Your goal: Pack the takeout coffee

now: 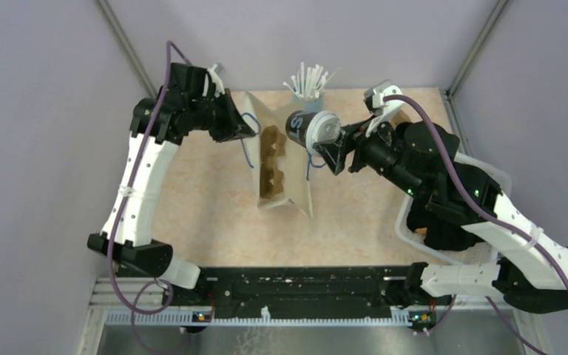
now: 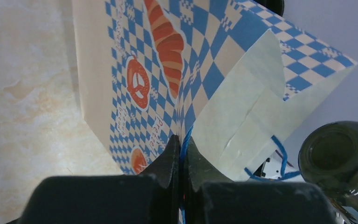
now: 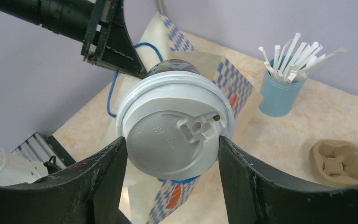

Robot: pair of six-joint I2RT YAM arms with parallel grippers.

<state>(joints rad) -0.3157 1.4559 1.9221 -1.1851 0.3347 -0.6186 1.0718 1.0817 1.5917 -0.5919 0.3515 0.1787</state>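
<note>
Cup (image 1: 296, 122) body mostly hidden behind lid (image 3: 175, 135) in right wrist view; lid embossing unreadable. Bag (image 2: 135, 70): blue-white check, pretzel and croissant prints, lettering too blurred to read. Right gripper (image 1: 324, 140) clamps cup at the lid, cup tipped sideways just beside bag's open end, toward far edge of table (image 1: 355, 222). Left gripper (image 2: 182, 158) pinched closed on blue handle (image 2: 185, 140) of bag. Tabletop beige, marbled; walls (image 1: 44, 74) lilac.

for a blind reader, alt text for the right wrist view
The right gripper clamps a dark disposable cup by its round white plastic lid, facing the camera. Behind, the left gripper pinches a blue-checked paper bag's cord; a light-blue cup of white straws stands right.
</note>
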